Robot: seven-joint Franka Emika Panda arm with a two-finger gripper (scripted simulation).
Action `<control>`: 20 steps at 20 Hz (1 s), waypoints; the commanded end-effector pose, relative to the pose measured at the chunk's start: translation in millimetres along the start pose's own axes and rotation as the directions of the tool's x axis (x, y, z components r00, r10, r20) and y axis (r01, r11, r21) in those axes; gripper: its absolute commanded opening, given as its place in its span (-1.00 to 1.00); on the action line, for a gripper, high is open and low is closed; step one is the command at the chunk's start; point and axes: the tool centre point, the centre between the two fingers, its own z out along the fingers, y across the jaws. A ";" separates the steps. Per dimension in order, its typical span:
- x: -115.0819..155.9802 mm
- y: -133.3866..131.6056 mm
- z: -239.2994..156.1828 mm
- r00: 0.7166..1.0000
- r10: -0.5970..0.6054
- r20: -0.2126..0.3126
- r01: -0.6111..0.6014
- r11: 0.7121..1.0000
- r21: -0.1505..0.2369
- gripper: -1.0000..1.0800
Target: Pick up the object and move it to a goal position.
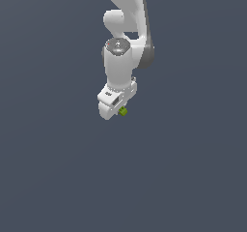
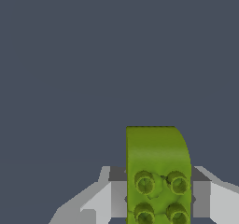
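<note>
A flat, dark slate-blue surface (image 1: 53, 168) fills the exterior view from edge to edge, with no border or wall in sight; open room lies on every side of the arm.

The white Panda arm (image 1: 126, 18) enters from the top of the exterior view and hangs straight down, its wrist section (image 1: 118, 64) vertical and its hand pointing at the surface.

The gripper (image 1: 117, 111) sits at the arm's lower end. In the wrist view its grey-and-white fingers (image 2: 117, 197) stand on either side of the object (image 2: 158, 171) and press against its flanks, so the tool is pinching the block.

The object is a lime-green block with round studs on its face; in the exterior view only a small green bit (image 1: 123, 111) peeks out beside the white fingers.
</note>
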 end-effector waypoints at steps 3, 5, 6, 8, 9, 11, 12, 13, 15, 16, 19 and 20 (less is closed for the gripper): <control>-13.5 2.1 -40.2 1.000 -0.001 -0.001 0.001 1.000 0.001 -1.00; -18.2 3.3 -55.1 1.000 -0.001 -0.001 0.001 1.000 0.001 -1.00; -20.5 4.1 -62.0 1.000 0.000 -0.002 0.000 1.000 0.001 -1.00; -24.2 5.3 -73.9 1.000 0.000 -0.002 0.000 1.000 0.001 -1.00; -25.8 5.8 -78.9 1.000 0.000 -0.002 0.000 1.000 0.001 -1.00; -28.3 6.6 -87.2 1.000 0.000 -0.002 0.000 1.000 0.001 -1.00; -29.3 7.0 -90.4 1.000 0.000 -0.002 0.000 1.000 0.001 -1.00; -30.4 7.5 -93.0 1.000 0.000 -0.002 0.000 1.000 0.001 -1.00; -31.3 8.1 -96.4 1.000 0.000 -0.002 0.000 1.000 0.001 -1.00; -31.5 8.4 -97.1 1.000 0.000 -0.002 0.000 1.000 0.001 -1.00; -31.0 9.1 -96.1 1.000 0.001 -0.001 -0.001 1.000 0.001 -1.00; -30.9 9.1 -95.8 1.000 0.001 -0.001 -0.001 1.000 0.001 -1.00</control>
